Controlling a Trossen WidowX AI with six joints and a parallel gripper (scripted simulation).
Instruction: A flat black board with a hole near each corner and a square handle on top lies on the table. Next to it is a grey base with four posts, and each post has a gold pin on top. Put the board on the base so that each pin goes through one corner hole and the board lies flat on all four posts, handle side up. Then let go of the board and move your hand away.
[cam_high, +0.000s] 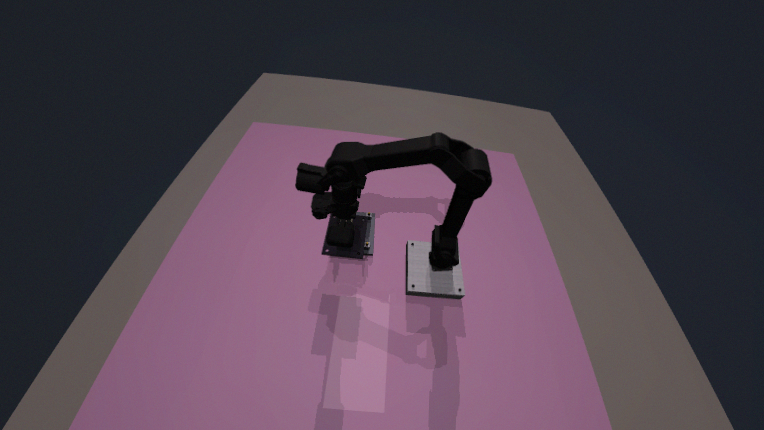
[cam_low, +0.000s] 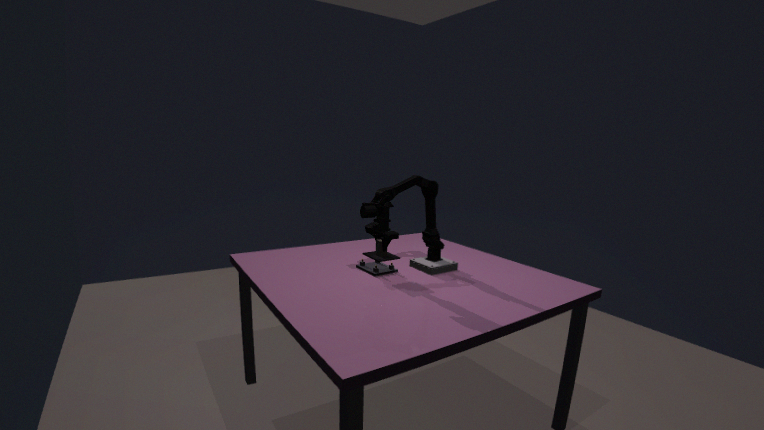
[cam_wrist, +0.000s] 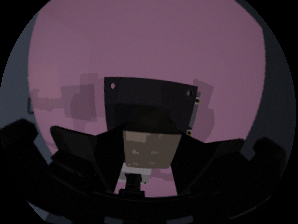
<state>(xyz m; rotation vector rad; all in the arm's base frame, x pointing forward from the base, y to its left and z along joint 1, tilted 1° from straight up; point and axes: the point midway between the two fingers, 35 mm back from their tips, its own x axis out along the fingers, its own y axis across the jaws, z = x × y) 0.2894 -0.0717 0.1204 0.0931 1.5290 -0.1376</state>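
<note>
The black board (cam_high: 350, 248) (cam_low: 380, 256) (cam_wrist: 150, 89) hangs roughly level, handle side up, over the grey base (cam_high: 372, 235) (cam_low: 368, 270) (cam_wrist: 193, 118), with a gap between them in the exterior view. It overlaps the base without matching it: in the top view a strip of base shows at the board's 3 o'clock side, with two gold pins standing outside that edge, so the board is not seated. In the wrist view, corner holes show at the board's 11 and 1 o'clock, the pins again beyond its 3 o'clock edge. The claw (cam_high: 344, 220) (cam_low: 380, 246) (cam_wrist: 148, 125) is clamped on the square handle (cam_high: 340, 235) (cam_wrist: 152, 152). Above it, the dark arm (cam_high: 400, 152) (cam_low: 430, 213) arches over toward 2 o'clock in the top view, then drops to its silver mounting plate (cam_high: 419, 280) (cam_low: 449, 268) (cam_wrist: 145, 174), which sits near 4 o'clock of the board, apart from the base. Base and plate both rest on the pink worktop (cam_high: 213, 320) (cam_low: 320, 299) (cam_wrist: 150, 40), where long shadows stretch toward 6 o'clock in the top view.
</note>
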